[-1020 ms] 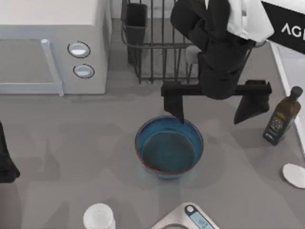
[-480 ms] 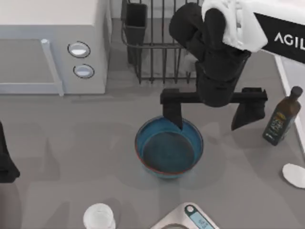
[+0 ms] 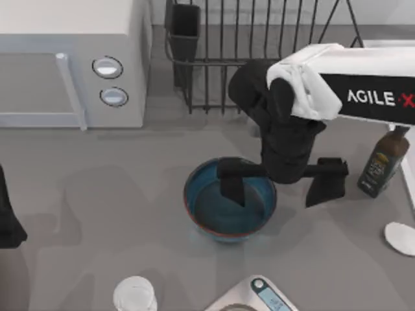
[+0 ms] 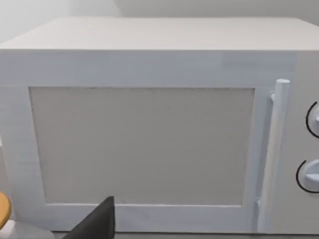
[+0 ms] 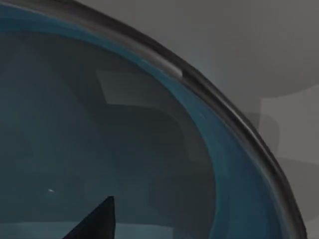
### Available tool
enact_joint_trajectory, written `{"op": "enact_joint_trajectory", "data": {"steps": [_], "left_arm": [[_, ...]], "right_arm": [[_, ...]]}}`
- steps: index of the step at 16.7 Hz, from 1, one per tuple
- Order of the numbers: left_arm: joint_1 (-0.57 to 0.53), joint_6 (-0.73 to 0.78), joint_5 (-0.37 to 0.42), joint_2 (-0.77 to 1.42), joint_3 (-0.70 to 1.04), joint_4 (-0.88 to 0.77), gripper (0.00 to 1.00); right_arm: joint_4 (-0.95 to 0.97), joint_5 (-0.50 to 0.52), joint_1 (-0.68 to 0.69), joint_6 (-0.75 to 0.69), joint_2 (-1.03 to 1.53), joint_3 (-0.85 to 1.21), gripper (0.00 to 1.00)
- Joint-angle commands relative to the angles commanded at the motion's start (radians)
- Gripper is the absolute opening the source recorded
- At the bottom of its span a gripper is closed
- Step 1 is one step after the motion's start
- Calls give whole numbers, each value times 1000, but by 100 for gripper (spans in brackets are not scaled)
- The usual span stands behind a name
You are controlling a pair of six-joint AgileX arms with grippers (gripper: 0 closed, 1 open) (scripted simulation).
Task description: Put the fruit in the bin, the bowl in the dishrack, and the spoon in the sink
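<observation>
My right hand [image 3: 279, 184] hangs wide open, holding nothing, straddling the blue bowl's [image 3: 206, 217] three o'clock rim: one finger inside, one outside. My left arm [image 3: 8, 217] sits parked at the desk's [image 3: 97, 194] nine o'clock edge.

R end effector [image 3: 279, 184] wide open (L parked)

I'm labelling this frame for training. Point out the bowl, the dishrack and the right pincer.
bowl [image 3: 214, 223]: top view, on its greyish-blue inside.
dishrack [image 3: 214, 63]: top view, on a front wire bar.
right pincer [image 3: 279, 184]: top view, midway between its open fingertips, over the bowl's right rim.
</observation>
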Motion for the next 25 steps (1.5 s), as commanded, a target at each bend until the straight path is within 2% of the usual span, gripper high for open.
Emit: {"op": "enact_joint_trajectory", "data": {"steps": [3,16,25], "left_arm": [[0,0,0,0,0,0,100],[0,0,0,0,0,0,100],[0,0,0,0,0,0,100]], "right_arm": [[0,0,0,0,0,0,100],[0,0,0,0,0,0,2],[-1,0,-2,0,-2,0,0]]}}
